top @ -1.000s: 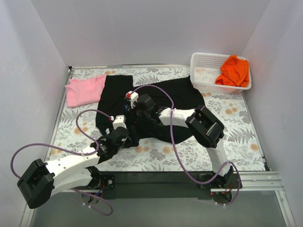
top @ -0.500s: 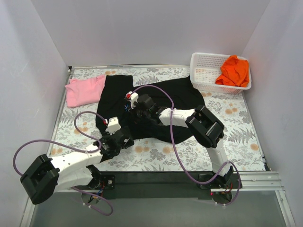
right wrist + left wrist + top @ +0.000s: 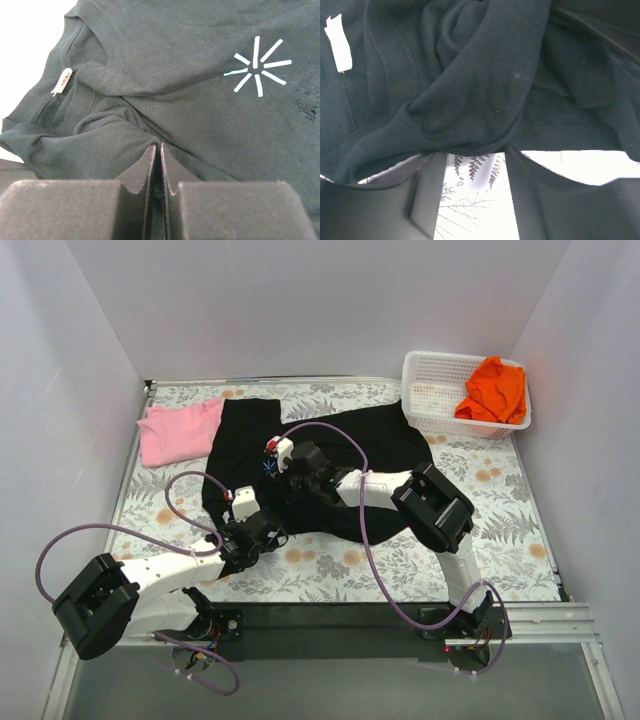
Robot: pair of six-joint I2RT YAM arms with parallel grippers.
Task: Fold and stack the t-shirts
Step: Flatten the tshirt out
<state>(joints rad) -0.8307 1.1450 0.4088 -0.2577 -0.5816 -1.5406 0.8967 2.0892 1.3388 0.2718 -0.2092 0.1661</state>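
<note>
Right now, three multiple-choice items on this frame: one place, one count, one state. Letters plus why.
1. Where is the orange t-shirt?
A) spread out flat
B) held up in the air
C) in the white basket

2. How many t-shirts show?
A) two
B) three
C) four

3. On the right gripper, the fingers are:
A) shut on the black t-shirt
B) wide open in the air
C) shut on the basket rim

Answers:
1 C: the top view shows it heaped in the basket at the far right corner.
2 B: the black t-shirt, the pink t-shirt and the orange one.
3 A: the right wrist view shows black cloth pinched between the closed fingers.
</note>
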